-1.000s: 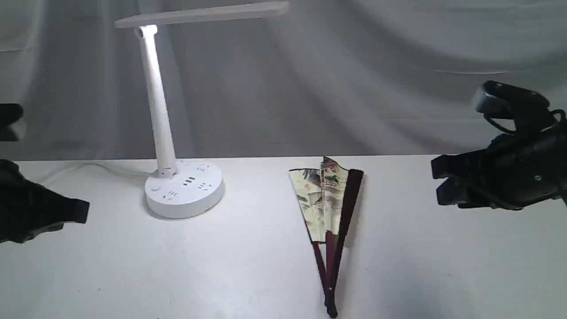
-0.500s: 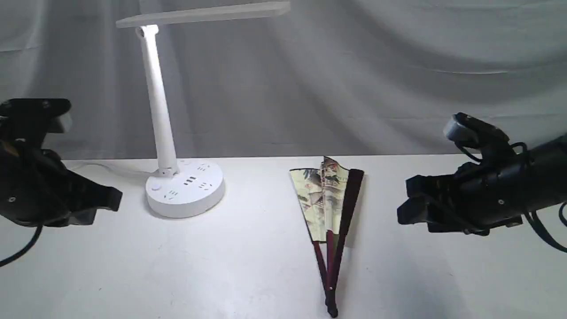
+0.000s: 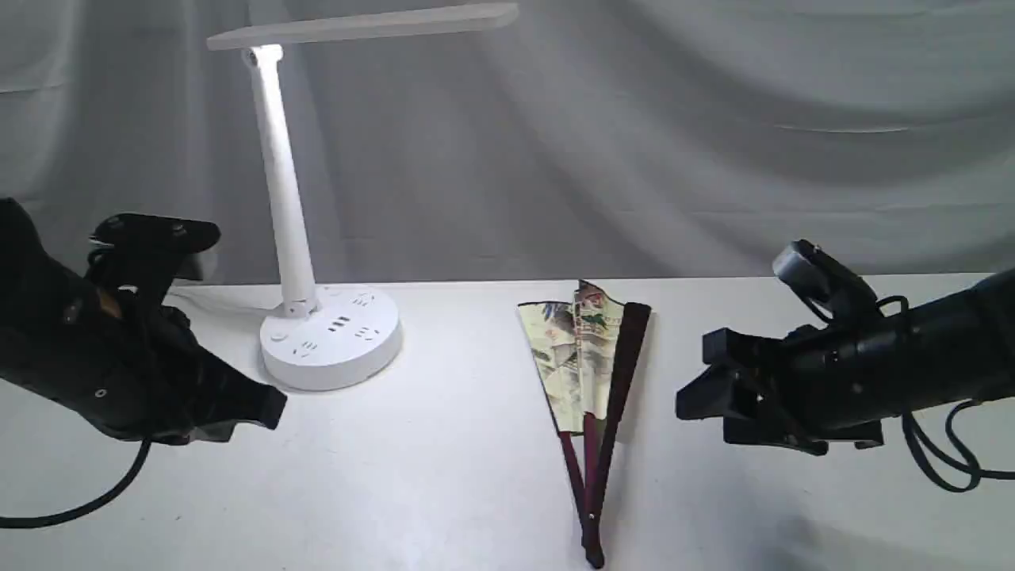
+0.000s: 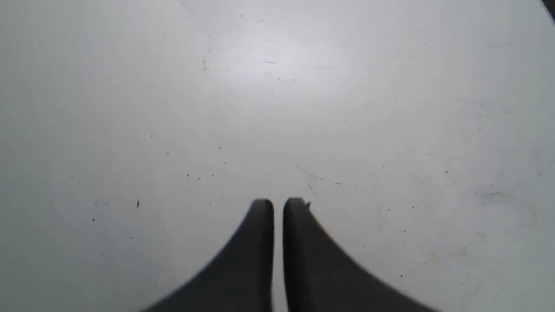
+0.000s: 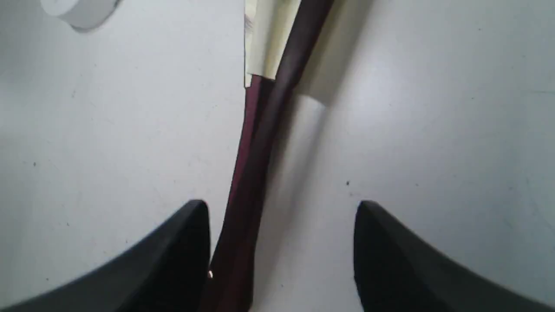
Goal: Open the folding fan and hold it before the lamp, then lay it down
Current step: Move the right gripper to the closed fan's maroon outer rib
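Observation:
The folding fan (image 3: 591, 373) lies on the white table, only slightly spread, cream painted paper at the far end and maroon ribs meeting at the pivot near the front edge. The white lamp (image 3: 317, 333) stands at the back left, its bar head overhead. My right gripper (image 3: 698, 392) hovers open just right of the fan; in the right wrist view the fan's maroon ribs (image 5: 256, 164) run between its spread fingers (image 5: 173, 260), nearer one of them. My left gripper (image 3: 266, 408) is shut and empty, left of the fan, in front of the lamp base; its wrist view shows the shut left gripper (image 4: 278, 203) over bare table.
A grey cloth backdrop (image 3: 634, 143) hangs behind the table. The lamp's white cable (image 3: 214, 301) trails left from the base. A black cable (image 3: 944, 468) loops under the right arm. The lamp base (image 5: 78, 8) peeks into the right wrist view.
Both arms have come down and inward toward the fan. The right gripper has closed in on the fan's right side; the left has moved right, toward the lamp base. The fan has not moved.

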Robot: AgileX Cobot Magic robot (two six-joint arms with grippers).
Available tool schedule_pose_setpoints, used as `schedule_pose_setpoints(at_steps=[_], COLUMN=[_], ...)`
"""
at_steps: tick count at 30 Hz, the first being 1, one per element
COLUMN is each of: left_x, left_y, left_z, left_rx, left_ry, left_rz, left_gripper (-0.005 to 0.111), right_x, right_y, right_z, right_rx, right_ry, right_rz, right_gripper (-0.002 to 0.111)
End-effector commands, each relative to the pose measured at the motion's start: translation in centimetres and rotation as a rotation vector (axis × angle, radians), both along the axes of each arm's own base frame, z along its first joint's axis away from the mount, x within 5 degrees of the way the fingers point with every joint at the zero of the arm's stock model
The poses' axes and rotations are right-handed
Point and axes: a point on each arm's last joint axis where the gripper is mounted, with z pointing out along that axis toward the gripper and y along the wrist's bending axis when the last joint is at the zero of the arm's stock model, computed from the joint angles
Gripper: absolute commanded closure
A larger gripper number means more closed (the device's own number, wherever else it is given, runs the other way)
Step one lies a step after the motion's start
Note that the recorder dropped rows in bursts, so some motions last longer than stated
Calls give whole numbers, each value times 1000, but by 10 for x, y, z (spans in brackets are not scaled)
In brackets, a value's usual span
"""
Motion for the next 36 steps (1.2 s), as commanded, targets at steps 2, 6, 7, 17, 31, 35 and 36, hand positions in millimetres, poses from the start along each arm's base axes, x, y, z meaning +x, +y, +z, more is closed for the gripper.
schedule_pose_setpoints(at_steps=[2, 6, 7, 17, 31, 35, 36], left_x=[2, 3, 3, 3, 3, 3, 3], left_y=[-3, -3, -3, -3, -3, -3, -3], left_z=[-6, -9, -9, -9, -9, -9, -9], left_rx=[11, 13, 13, 12, 11, 11, 11], left_ry=[25, 33, 33, 33, 32, 32, 32], left_rz=[-13, -13, -13, -12, -12, -12, -12], left_gripper=[103, 103, 103, 103, 103, 103, 103], right_x=[9, 13, 13, 17, 26, 26, 26], right_y=[2, 2, 2, 4, 17, 17, 18], right_z=[-5, -10, -11, -26, -44, -56, -60], right_rx=[75, 104, 114, 170, 215, 233, 241], right_ry=[-25, -41, -37, -18, -53, -21, -12], right_rz=[-48, -70, -80, -105, -144, -161, -156], right_gripper=[57, 57, 57, 57, 57, 57, 57])
